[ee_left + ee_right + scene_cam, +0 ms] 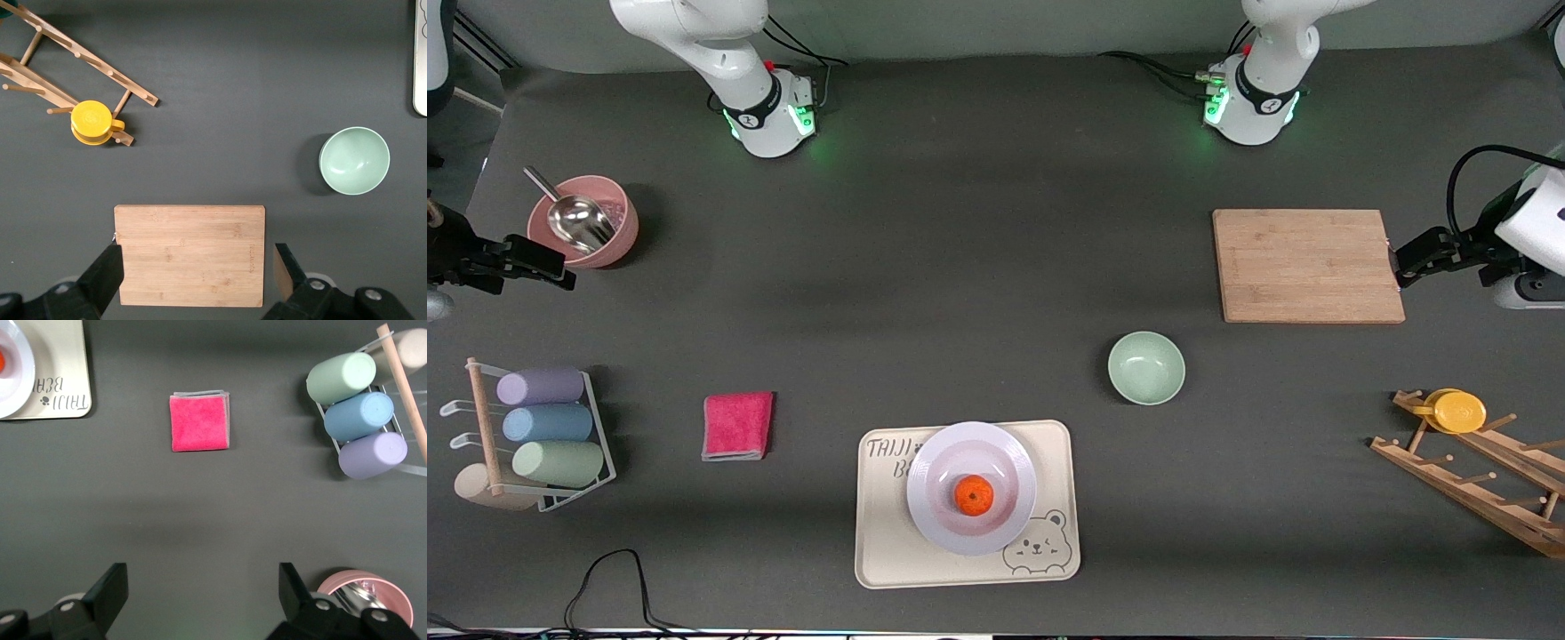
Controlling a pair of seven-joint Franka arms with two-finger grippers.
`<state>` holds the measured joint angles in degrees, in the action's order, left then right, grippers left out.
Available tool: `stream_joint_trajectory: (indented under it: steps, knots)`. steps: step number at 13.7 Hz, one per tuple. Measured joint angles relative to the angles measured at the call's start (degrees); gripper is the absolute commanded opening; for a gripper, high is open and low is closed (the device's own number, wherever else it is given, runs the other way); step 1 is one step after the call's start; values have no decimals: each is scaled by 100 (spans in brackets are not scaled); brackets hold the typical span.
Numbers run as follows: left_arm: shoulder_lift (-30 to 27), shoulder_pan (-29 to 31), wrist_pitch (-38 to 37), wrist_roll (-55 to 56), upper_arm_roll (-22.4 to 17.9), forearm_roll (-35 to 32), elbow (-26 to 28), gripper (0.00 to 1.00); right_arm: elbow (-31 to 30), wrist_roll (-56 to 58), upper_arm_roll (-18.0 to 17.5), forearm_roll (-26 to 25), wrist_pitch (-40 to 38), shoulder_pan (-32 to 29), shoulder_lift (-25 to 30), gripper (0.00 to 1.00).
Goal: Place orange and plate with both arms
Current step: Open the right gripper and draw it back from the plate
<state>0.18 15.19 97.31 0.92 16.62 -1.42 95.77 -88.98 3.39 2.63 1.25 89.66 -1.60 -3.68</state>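
Observation:
The orange (974,494) lies in the middle of the white plate (938,462). The plate rests on a cream bear tray (1049,462) near the front camera. An edge of the plate (13,377) and a sliver of the orange (2,360) show in the right wrist view. My left gripper (1412,260) is open and empty, up in the air by the edge of the wooden cutting board (1307,265) at the left arm's end; its wrist view (197,257) looks down on the board (190,253). My right gripper (538,264) is open and empty, in the air beside the pink bowl (618,222).
A pale green bowl (1146,367) stands between the tray and the board. A pink cloth (736,425) lies beside the tray. A rack of pastel cups (543,427) stands at the right arm's end. A wooden peg rack with a yellow cup (1458,412) stands at the left arm's end.

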Motion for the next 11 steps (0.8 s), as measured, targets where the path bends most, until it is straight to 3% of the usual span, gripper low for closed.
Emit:
stream_joint_trajectory:
  steps: [11]
  knots:
    - [0,0,0,-8,0,0,0,100,-19,-233,-3,-17,0,0,0,100]
